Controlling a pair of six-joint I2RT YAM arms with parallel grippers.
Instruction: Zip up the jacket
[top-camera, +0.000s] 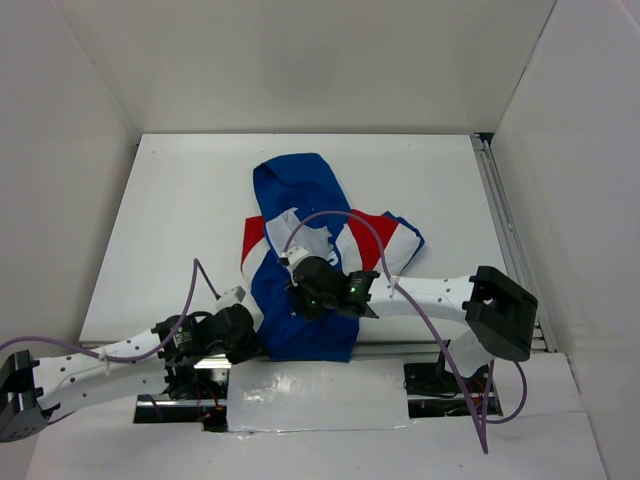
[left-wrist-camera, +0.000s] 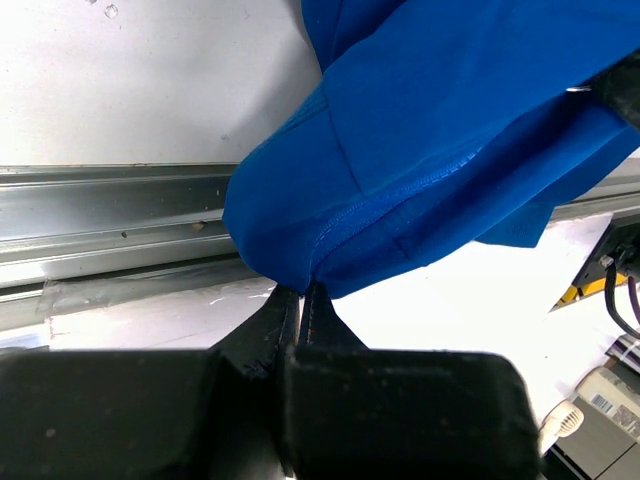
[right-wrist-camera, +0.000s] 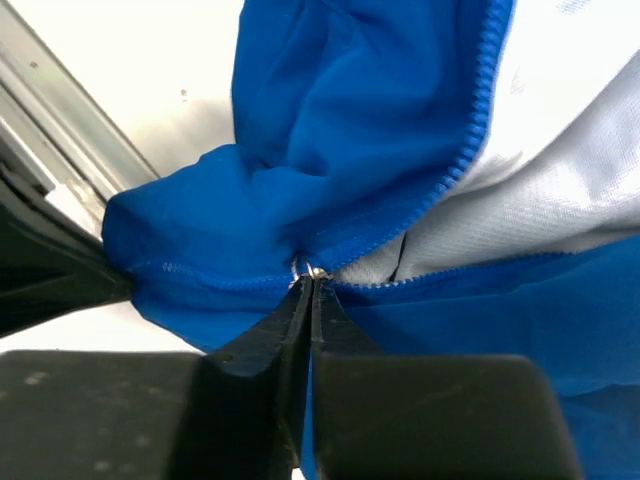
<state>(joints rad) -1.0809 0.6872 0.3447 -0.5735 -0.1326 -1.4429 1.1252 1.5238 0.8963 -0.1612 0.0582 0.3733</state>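
Observation:
The royal-blue jacket (top-camera: 300, 195) lies in the middle of the table, hood at the far end, with red-and-white panels and pale lining showing where the front is open. My left gripper (top-camera: 250, 335) is at the jacket's near left corner. In the left wrist view the left gripper (left-wrist-camera: 300, 290) is shut on the bottom hem of the jacket (left-wrist-camera: 450, 120). My right gripper (top-camera: 300, 290) is over the lower front. In the right wrist view the right gripper (right-wrist-camera: 310, 278) is shut on the small metal zipper pull (right-wrist-camera: 306, 267), low on the jacket (right-wrist-camera: 330, 120). Above the pull the zipper teeth part over the grey-white lining (right-wrist-camera: 540, 200).
A metal rail (left-wrist-camera: 100, 215) runs along the table's near edge under the hem. Another rail (top-camera: 500, 220) lines the right side. White walls enclose the table (top-camera: 180, 220). A shiny white sheet (top-camera: 320, 395) lies between the arm bases.

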